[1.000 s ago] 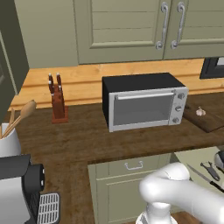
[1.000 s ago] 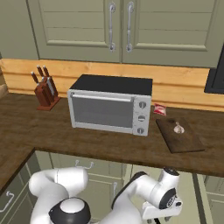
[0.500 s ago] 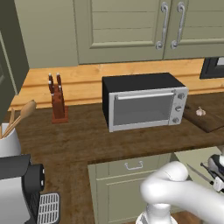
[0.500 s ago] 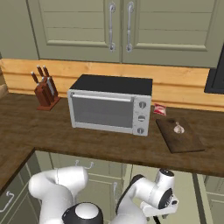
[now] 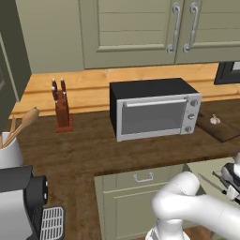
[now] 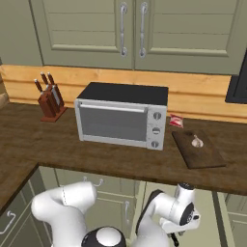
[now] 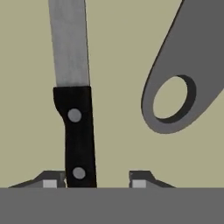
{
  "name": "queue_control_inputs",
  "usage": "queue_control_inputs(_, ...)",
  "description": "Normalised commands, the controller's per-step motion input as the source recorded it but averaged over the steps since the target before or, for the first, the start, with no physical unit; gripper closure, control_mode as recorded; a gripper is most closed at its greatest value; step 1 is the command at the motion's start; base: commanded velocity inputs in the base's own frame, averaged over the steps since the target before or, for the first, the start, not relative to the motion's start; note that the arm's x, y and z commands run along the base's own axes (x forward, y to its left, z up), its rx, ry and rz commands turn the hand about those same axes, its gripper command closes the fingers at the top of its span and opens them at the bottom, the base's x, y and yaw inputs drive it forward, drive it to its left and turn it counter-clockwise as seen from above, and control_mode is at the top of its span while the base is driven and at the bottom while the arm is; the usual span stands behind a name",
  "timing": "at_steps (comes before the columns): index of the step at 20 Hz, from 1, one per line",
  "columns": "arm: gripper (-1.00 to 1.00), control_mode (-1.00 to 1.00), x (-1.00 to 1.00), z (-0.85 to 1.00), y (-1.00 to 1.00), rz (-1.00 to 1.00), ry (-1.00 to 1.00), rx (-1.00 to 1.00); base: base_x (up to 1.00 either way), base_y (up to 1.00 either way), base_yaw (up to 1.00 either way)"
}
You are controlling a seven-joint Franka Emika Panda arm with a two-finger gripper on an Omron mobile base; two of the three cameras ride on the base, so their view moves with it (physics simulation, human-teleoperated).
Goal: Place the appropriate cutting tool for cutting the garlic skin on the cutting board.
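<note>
Straddling the knife [image 7: 78,131] handle, open claw [image 7: 97,178], left fingertip touching.

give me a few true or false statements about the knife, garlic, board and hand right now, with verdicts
1. The garlic lies on the cutting board. True.
2. The knife already lies on the cutting board. False: in the hand view it lies on a pale surface, its black handle between the fingertips of the hand.
3. The hand is shut tight on the knife handle. False: one fingertip is at the handle, the other stands apart from it.
4. A grey scissors-like tool lies beside the knife. True.
5. The cutting board lies to the left of the toaster oven in the right base view. False: it lies to its right.
</note>
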Motion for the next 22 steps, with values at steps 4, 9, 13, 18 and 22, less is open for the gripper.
queue_control_inputs(4,1.0,-1.0,-0.75,-0.99,0.45,0.0,-0.13,0.0,0.0,0.0,0.0)
queue_control_inputs(9,1.0,-1.0,-0.33,-0.43,0.5,0.01,-0.09,0.0,0.0,0.0,0.0)
queue_control_inputs(13,1.0,-1.0,-0.03,0.27,0.06,0.06,0.0,0.0,0.0,0.0,0.0)
queue_control_inputs(18,1.0,-1.0,-0.43,0.71,-0.19,0.16,0.0,0.0,0.0,0.0,0.0)
queue_control_inputs(22,1.0,-1.0,-0.73,0.88,-0.43,0.19,0.0,0.0,0.0,0.0,0.0)
